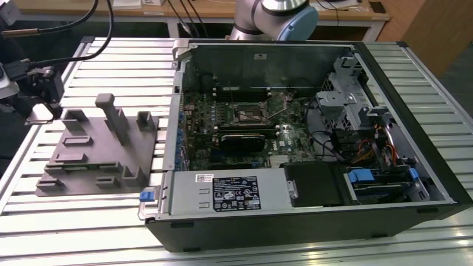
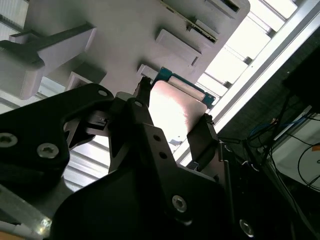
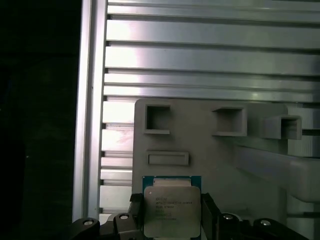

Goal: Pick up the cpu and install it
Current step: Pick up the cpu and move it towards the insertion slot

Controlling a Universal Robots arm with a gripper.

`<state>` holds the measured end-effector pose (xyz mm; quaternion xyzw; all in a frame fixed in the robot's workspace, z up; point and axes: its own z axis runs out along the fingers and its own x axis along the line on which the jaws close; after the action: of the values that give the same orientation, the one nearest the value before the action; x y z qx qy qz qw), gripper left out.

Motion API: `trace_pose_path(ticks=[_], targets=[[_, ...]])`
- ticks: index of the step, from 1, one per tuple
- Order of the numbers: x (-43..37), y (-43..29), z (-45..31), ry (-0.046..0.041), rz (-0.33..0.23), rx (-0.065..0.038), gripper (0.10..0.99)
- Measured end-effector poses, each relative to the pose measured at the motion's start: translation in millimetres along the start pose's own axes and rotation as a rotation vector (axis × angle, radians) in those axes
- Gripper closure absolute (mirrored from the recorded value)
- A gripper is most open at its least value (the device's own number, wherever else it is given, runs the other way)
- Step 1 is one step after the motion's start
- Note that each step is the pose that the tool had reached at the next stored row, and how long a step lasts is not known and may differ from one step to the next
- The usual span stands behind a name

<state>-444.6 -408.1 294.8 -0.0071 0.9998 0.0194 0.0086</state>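
The cpu (image 3: 171,207), a flat square chip with a silver-grey metal top and a green-blue edge, sits between my two black fingers in both wrist views. My gripper (image 3: 171,220) is shut on the cpu (image 2: 175,107), one finger (image 2: 142,107) on each of two opposite sides. In the exterior view my gripper (image 1: 41,110) hangs at the far left, over the left end of the grey plastic fixture (image 1: 96,149). Whether the chip still touches the fixture (image 3: 225,160) I cannot tell. The motherboard's open socket (image 1: 247,113) lies inside the computer case, well to the exterior view's right.
The open computer case (image 1: 310,183) lies on a ribbed aluminium table (image 1: 96,227), with a black heatsink block (image 1: 240,141), drive bays and cables inside. The fixture carries upright posts (image 1: 111,111) and pockets. The table's edge and dark floor lie beyond my gripper.
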Motion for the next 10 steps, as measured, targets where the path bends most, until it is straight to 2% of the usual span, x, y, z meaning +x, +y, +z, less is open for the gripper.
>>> trace_pose_path(ticks=[10], targets=[[-0.2,0.5,-12.3,0.0,0.0,0.0,0.541]])
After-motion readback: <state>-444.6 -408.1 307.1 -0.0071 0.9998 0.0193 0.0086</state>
